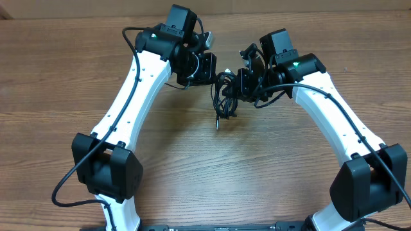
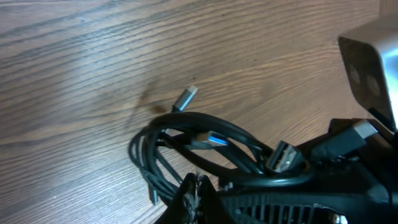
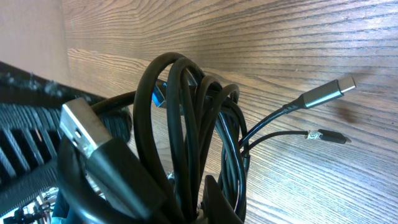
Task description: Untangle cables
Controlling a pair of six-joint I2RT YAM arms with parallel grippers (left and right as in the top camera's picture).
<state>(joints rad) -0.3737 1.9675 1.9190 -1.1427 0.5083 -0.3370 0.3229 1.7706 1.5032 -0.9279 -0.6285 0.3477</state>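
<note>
While the right gripper (image 1: 241, 83) is pinching the cables (image 1: 225, 96), the left gripper (image 1: 207, 69) is shut, whether or not on a plug being indiscernible.

cables (image 1: 225, 95) | thin, black | bunched in tangled loops | silver plug ends (image 3: 339, 87) poking out | mid table (image 1: 192, 167)
</note>
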